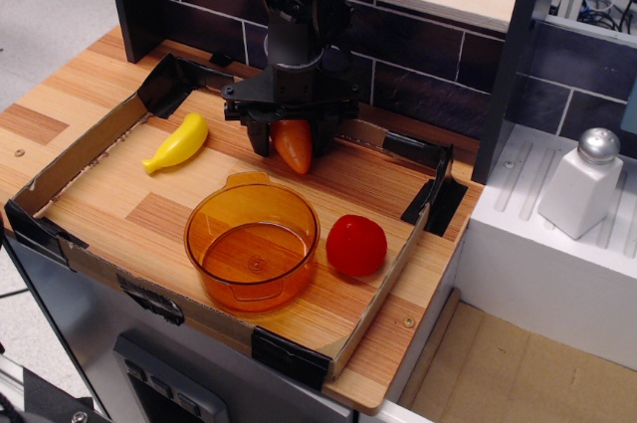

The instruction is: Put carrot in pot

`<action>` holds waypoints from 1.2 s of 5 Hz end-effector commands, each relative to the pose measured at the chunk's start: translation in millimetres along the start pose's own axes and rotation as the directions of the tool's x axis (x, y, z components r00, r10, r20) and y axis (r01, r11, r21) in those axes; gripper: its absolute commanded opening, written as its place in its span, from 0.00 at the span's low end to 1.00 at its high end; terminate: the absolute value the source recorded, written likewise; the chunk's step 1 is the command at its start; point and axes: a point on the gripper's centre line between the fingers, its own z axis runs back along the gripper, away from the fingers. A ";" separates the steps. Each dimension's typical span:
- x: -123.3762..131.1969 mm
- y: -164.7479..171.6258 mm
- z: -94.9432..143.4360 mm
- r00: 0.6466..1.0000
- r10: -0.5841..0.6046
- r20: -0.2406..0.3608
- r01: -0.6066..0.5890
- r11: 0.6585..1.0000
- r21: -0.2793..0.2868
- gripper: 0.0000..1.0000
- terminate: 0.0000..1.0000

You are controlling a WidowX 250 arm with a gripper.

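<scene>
Because the tool straddles the carrot from above, with one finger on its left flank and the other on its right, what matters now is where the pot lies from that pair: nearer the viewer and slightly to the left, its tab handle pointing back toward the carrot. The fingers look drawn in against the orange body, so I judge them clamped on it, though contact on the right side is partly hidden by the tool's own frame. The carrot sits at the far middle of the cardboard tray on the tabletop, its long axis running from far to near with the blunt tip aimed at the pot's far rim; whether the tip rests on the wood or hangs just clear I cannot tell. The pot is wider than the carrot is long, so a lift and a short carry toward the near side should bring it over the opening.
</scene>
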 end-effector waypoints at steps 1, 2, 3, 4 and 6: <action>17.5 1.1 57.8 0.988 0.087 0.128 -0.079 0.995 -0.063 0.00 0.00; 10.5 5.5 94.9 0.989 0.102 0.109 -0.088 0.988 -0.125 0.00 0.00; -13.9 13.1 100.9 0.999 0.024 0.026 -0.021 0.993 -0.116 0.00 0.00; -46.4 27.1 85.0 0.991 -0.128 -0.039 0.124 0.988 -0.088 0.00 0.00; -74.5 39.5 70.0 0.975 -0.220 -0.044 0.216 0.974 -0.073 0.00 0.00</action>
